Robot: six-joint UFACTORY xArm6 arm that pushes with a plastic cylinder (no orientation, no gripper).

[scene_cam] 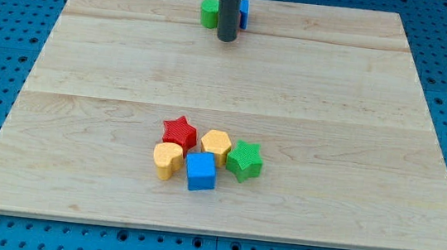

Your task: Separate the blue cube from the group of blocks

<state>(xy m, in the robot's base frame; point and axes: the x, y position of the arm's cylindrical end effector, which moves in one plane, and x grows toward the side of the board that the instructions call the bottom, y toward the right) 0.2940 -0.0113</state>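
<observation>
**Blue cube sits in the near cluster; rod stands far off at the top edge**

Nearest the view's bottom lies the blue cube (200, 172), well below my tip (227, 39) and slightly to its left in the view. It is packed into a group: a yellow heart-shaped block (167, 160) just to its left, a red star (180, 130) and a yellow hexagonal block (216, 144) just above it, and a green star (245, 160) to its right. All five look to be touching or nearly so.

The tool is a plain dark rod with no jaws, holding nothing. It stands upright, coming straight down from the view's top, its end resting on the wooden surface (358, 114) near the far edge. Just behind it sit a green block (209, 13) on its left and a blue block (244, 12) on its right, both partly hidden by the rod.
</observation>
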